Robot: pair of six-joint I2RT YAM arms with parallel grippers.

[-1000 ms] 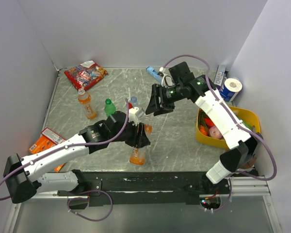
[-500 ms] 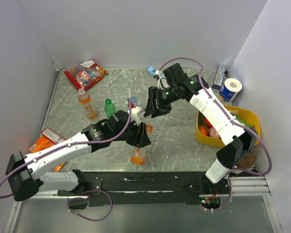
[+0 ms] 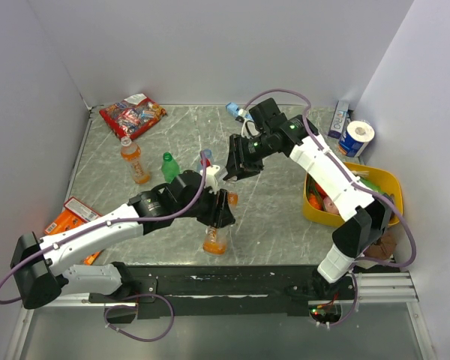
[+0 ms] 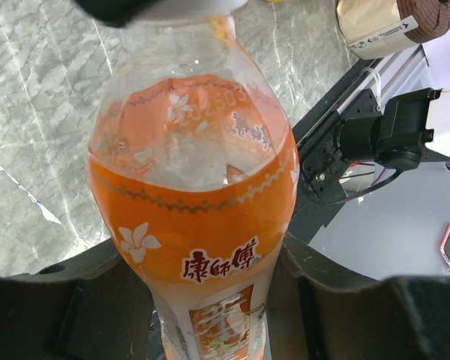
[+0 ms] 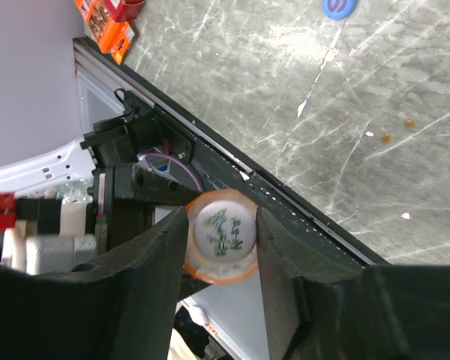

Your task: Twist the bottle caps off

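left pincer (image 3: 214, 213): pinching orange tea bottle (image 4: 195, 195) around its body
right pincer (image 5: 223, 225): pinching that bottle's white-topped cap (image 5: 224, 237), one finger each side

Four drink bottles: two orange ones, the far-left orange bottle (image 3: 134, 162) and the near-centre orange bottle (image 3: 214, 238), plus one green bottle (image 3: 167, 166) and one clear bottle (image 3: 206, 159). One loose blue cap (image 5: 337, 7). One red snack bag (image 3: 132, 115), far left. Two small cartons near left: a red carton (image 3: 80, 208) and an orange carton (image 3: 58, 223). One yellow bin (image 3: 381, 176) on the right, its contents too jumbled to count. One blue-and-white roll (image 3: 357, 138), far right. Two robot arms: left arm (image 3: 97, 229), right arm (image 3: 330, 169).
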